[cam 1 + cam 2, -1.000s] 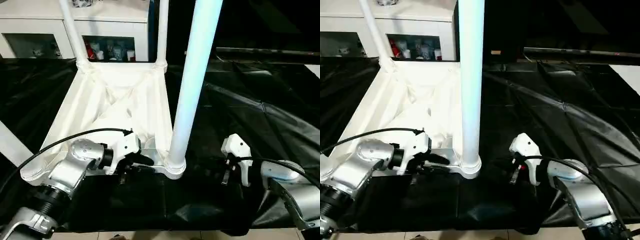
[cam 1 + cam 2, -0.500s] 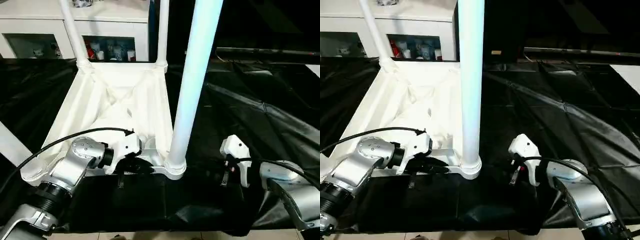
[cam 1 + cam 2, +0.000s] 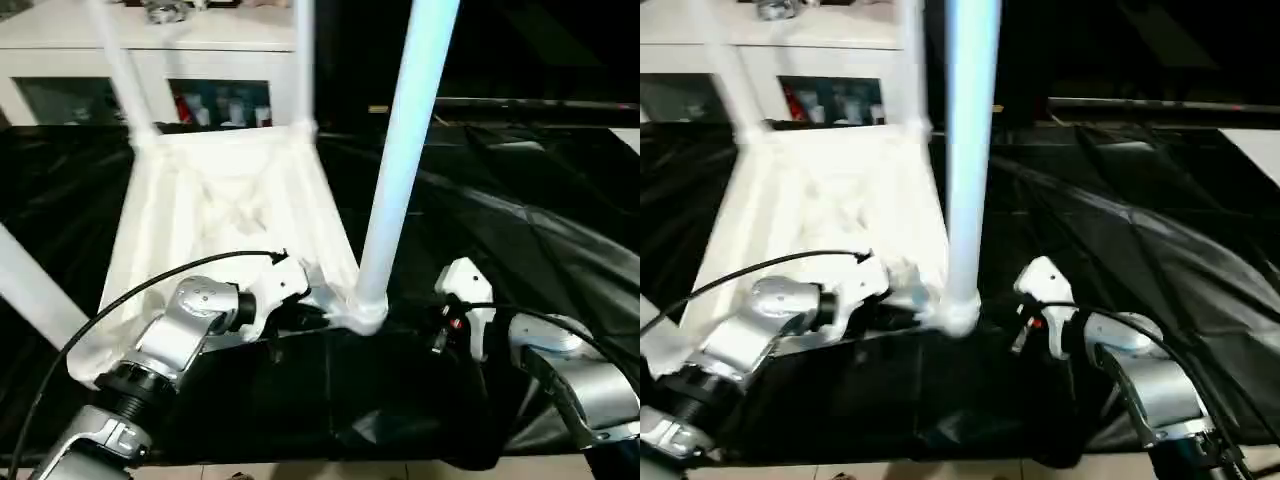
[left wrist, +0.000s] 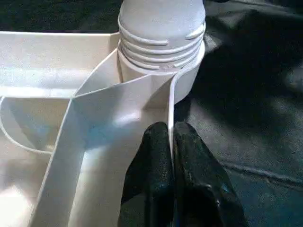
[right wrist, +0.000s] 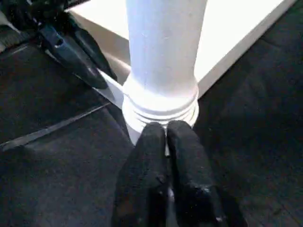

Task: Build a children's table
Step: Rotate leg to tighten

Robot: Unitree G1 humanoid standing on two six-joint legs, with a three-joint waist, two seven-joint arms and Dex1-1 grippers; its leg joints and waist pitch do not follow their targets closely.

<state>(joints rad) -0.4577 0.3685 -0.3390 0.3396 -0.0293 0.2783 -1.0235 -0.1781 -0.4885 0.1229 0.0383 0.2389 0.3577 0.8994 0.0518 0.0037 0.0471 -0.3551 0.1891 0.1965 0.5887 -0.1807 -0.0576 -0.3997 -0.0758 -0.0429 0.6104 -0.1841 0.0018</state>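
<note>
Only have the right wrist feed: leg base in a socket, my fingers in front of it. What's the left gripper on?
Observer: The left gripper is pinched on the tabletop rim wall, right beside that same corner socket.
Operator: How many legs up?
Observer: Four, one rising from each corner of the upturned top: far-left leg, far-right leg, near-right leg, near-left leg.
Operator: Is the right gripper touching the table?
Observer: From the head view, no. The right gripper sits over the black cover, a dark gap short of the socket.
</note>
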